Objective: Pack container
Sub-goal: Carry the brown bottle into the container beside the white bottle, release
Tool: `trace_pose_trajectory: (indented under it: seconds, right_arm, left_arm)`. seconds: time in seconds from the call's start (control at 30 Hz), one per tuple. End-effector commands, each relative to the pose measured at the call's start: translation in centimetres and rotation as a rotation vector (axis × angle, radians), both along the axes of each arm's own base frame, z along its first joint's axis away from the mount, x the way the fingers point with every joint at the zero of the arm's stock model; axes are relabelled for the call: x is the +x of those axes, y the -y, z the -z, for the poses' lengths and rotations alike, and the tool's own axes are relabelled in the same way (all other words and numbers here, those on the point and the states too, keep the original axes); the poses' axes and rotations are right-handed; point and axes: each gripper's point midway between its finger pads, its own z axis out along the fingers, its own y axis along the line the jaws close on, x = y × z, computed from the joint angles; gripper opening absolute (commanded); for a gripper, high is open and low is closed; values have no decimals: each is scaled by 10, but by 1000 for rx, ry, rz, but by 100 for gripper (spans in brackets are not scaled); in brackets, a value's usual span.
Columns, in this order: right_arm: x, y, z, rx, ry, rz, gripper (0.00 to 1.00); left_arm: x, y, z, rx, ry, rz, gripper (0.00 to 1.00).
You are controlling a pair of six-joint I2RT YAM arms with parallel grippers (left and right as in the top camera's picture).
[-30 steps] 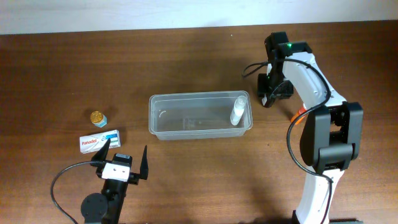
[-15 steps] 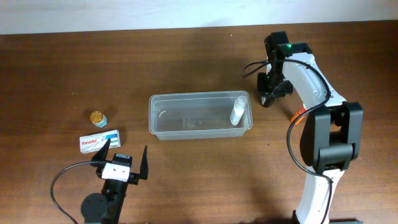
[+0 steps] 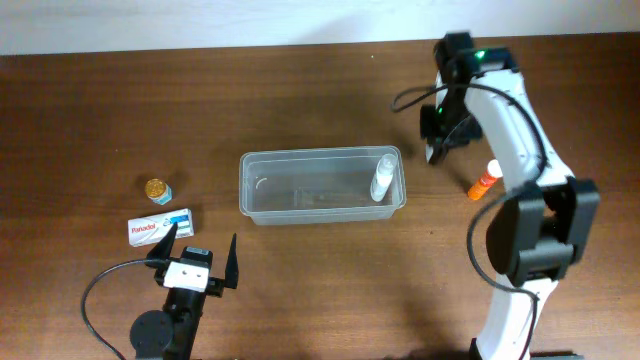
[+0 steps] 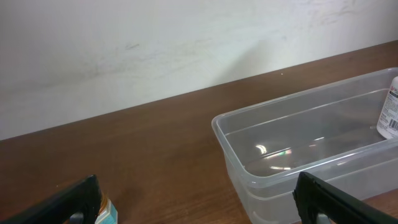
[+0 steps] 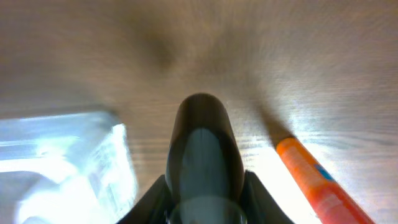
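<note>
**Counter** (image 3: 320, 90): dark brown wood, with a pale wall along its far edge.

**Container** (image 3: 243, 186): clear plastic tub, rectangular with rounded corners and a rim. It sits near the middle of the counter with its long side running left to right. The left wrist view shows its left end and bare counter.

**White bottle** (image 3: 381, 178): stands upright inside the container at its right end, against the right wall.

**Orange tube** (image 3: 484, 180): stands upright on the counter to the right of the container, apart from it. The right wrist view shows it too, though blurred.

**Gold-lidded jar** (image 3: 156, 189): small, on the counter well left of the container.

**Panadol box** (image 3: 160, 226): white and blue, lying flat just nearer than the jar.

**Left hand** (image 3: 198, 255): above the near left of the counter, fingers spread wide apart and holding nothing. One fingertip shows just beside the box from overhead.

**Right hand** (image 3: 436, 148): above the counter just beyond the container's far right corner. The fingers are closed on a dark, rounded object.
</note>
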Motion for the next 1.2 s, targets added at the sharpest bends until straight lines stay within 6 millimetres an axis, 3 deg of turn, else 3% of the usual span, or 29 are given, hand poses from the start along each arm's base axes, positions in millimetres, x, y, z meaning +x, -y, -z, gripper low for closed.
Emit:
trace_pose_trajectory:
  seconds: [0.0,0.17,0.23,0.4,0.47,0.57,0.83,0.97,1.17]
  right_arm:
    - [5,-13,-86,61,203,-18,25]
    - [-6,-45,-139,142,305,-88,25]
    - [-17,-73,-155,214,325,-152,25]
    - [-43,-131,-160,289,298,-294,25]
    - [-57,-157,-153,291,261,-359,25]
    - [-66,-169,-137,219,225,-367,25]
    - [-77,-169,-78,58,125,-257,25]
    - [-72,-169,-45,42,112,-203,25]
    - [-61,-165,-14,7,144,-140,26]
  left_arm:
    - [0,-2,1,-8,0,-10,99]
    - [0,-2,0,-9,1,-10,99]
    - [0,-2,1,-9,0,-10,99]
    - [0,-2,0,-9,1,-10,99]
    - [0,-2,1,-8,0,-10,99]
    - [0,-2,0,-8,1,-10,99]
    - [0,-2,0,-8,1,-10,100]
    - [0,-2,0,-9,1,-10,99]
    - [0,-2,1,-8,0,-10,99]
